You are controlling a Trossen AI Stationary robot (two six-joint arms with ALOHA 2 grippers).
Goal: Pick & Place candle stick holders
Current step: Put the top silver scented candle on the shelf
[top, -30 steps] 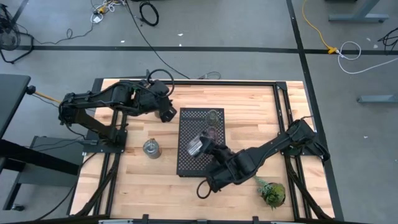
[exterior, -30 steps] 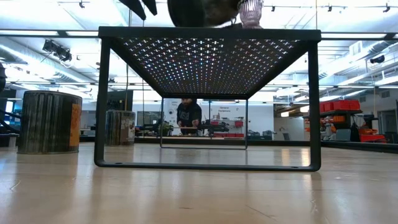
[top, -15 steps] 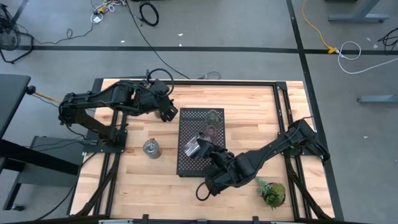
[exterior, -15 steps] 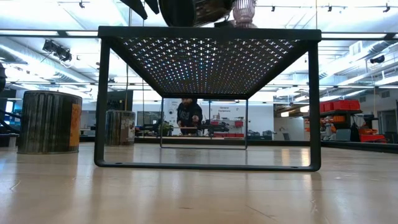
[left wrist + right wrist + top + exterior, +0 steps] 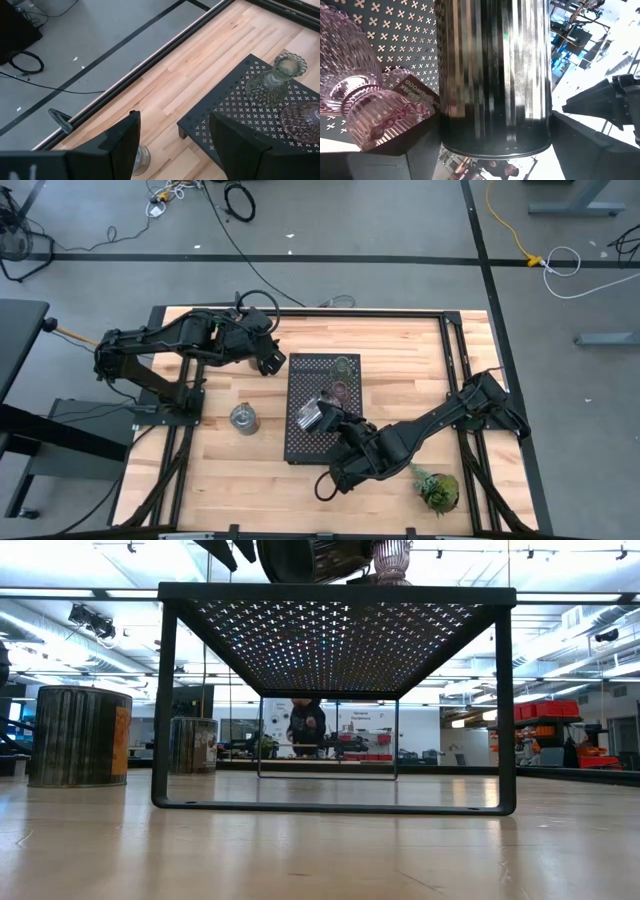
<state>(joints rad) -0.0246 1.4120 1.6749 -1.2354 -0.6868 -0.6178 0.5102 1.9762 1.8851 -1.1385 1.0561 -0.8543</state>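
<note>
The right tool is closed around a ribbed, silvery metal cup-shaped holder with dark vertical flutes, held over the black perforated rectangular tray. On the tray stand a pale green glass holder with a scalloped rim and a pinkish-brown ribbed glass holder. Another silvery metal holder stands on the wooden desk beside the tray. The left tool hovers near the tray's far corner, fingers parted and empty.

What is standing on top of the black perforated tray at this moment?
A pale green glass holder and a pinkish holder. The right arm covers the tray's part beneath it.
</note>
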